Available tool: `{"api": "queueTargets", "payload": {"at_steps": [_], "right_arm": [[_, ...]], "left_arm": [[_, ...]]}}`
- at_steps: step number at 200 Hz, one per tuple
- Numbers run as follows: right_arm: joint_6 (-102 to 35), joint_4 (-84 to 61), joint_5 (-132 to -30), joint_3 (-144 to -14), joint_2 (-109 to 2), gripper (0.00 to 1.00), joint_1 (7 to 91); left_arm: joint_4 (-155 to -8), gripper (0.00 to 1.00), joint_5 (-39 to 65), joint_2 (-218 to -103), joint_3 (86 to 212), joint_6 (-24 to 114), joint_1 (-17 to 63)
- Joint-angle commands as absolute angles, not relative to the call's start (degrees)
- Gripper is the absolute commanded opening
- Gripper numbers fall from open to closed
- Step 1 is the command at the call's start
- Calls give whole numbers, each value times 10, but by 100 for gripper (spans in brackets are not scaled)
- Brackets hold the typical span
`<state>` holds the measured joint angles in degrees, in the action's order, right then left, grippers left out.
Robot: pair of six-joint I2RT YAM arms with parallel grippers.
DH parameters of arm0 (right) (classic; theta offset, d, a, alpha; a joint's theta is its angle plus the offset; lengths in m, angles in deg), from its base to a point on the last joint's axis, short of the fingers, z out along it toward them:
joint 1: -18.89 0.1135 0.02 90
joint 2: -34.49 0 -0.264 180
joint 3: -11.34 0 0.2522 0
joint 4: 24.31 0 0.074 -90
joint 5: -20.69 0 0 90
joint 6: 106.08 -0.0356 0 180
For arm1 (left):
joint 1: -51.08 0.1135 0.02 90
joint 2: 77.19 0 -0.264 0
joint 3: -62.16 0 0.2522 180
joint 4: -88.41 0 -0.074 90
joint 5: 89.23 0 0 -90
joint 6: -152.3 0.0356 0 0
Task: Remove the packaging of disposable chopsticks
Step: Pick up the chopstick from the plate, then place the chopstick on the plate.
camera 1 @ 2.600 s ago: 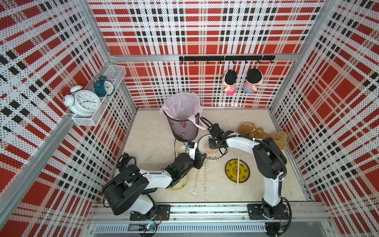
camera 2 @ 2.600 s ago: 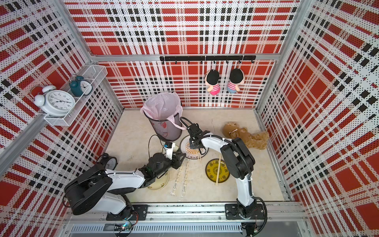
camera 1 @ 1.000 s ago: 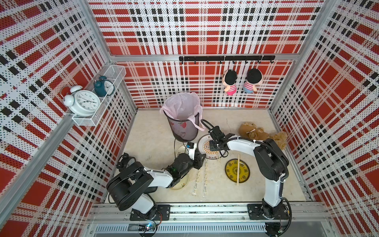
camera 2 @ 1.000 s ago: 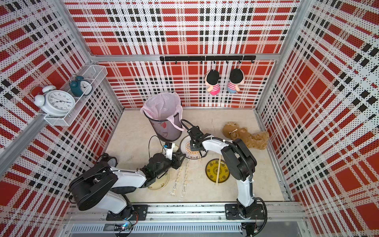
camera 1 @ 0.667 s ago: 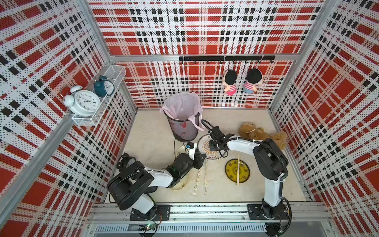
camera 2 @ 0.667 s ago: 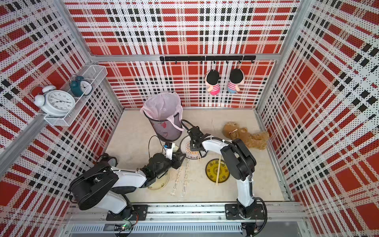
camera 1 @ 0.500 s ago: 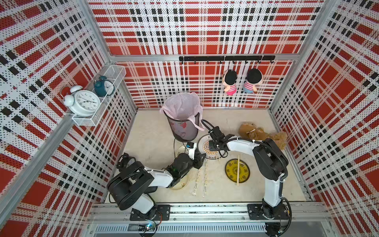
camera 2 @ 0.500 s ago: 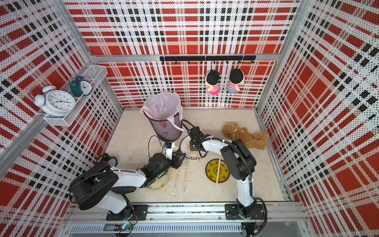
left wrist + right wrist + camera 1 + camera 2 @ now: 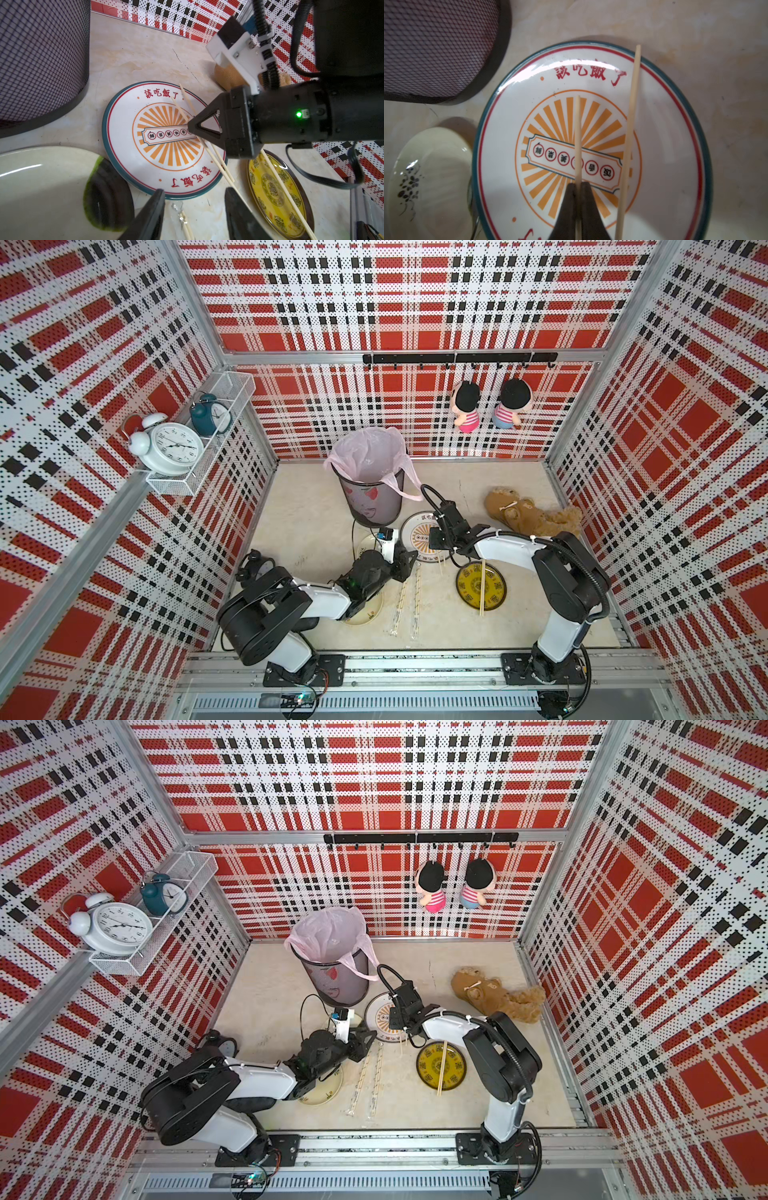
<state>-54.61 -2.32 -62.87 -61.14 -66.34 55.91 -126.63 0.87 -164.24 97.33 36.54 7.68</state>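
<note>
Over the last second the right gripper (image 9: 578, 185) has been finishing its close, while its arm has started moving and the left arm is keeping its pose. Nearest the rail, two sets of disposable chopsticks (image 9: 399, 608) are lying sealed in their packaging (image 9: 415, 605) on the table, side by side between a cream plate (image 9: 365, 614) and a yellow plate (image 9: 467, 589) that is carrying a bare pair (image 9: 482, 597). The left gripper (image 9: 194, 193) is hovering at the far ends of those sleeves, its jaws standing about halfway apart and gripping nothing. Farther back, the right gripper is pinching one bare chopstick (image 9: 578, 135) at the middle of the sunburst plate (image 9: 508, 124), jaws clamped tight on it, while a second chopstick (image 9: 630, 135) is lying loose alongside. Behind them, the mesh bin (image 9: 372, 506) and a teddy bear (image 9: 523, 516) are sitting toward the back wall.
</note>
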Motion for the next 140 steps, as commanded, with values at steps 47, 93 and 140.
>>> {"api": "queueTargets", "payload": {"at_steps": [47, 93, 140], "right_arm": [[-557, -63, -599, -576, -565, 3, 560], [-563, -80, -621, -547, -543, 1, 520], [-580, -103, -640, -536, -572, 0, 475]], "left_arm": [[-1290, 51, 13, -1647, 979, 358, 71], [-1289, 51, 2, -1655, 996, 359, 56], [-1291, 51, -10, -1690, 1036, 362, 38]]}}
